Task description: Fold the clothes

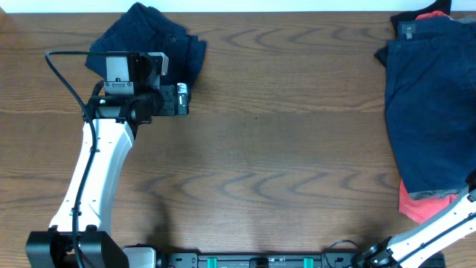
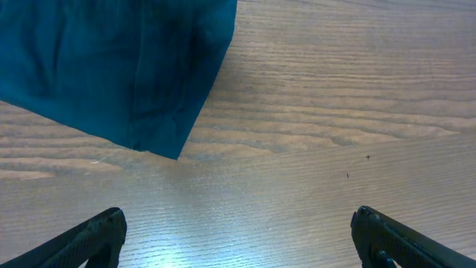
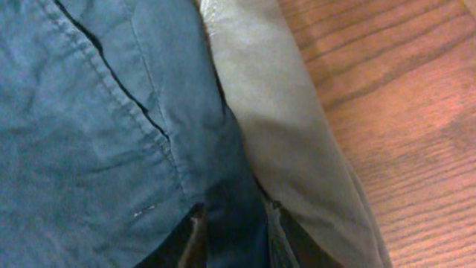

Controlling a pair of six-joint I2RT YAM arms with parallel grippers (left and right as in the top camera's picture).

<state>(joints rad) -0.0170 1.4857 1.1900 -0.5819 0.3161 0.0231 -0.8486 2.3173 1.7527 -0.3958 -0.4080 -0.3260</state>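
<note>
A folded pair of navy shorts [image 1: 149, 37] lies at the far left of the table; its corner shows in the left wrist view [image 2: 111, 67]. My left gripper [image 1: 182, 99] hovers just right of and in front of it, open and empty, jaws wide apart [image 2: 238, 231] over bare wood. A pile of clothes sits at the right edge, with a large navy pair [image 1: 428, 112] on top. My right gripper [image 3: 239, 234] is closing on a fold of this navy pair [image 3: 89, 112], beside grey fabric [image 3: 275, 112]. Its fingers are out of the overhead view.
Coral-red fabric [image 1: 420, 205] sticks out under the right pile's near end and black fabric [image 1: 424, 18] at its far end. The right arm [image 1: 439, 223] comes in from the lower right. The wooden table [image 1: 260, 149] spans the view.
</note>
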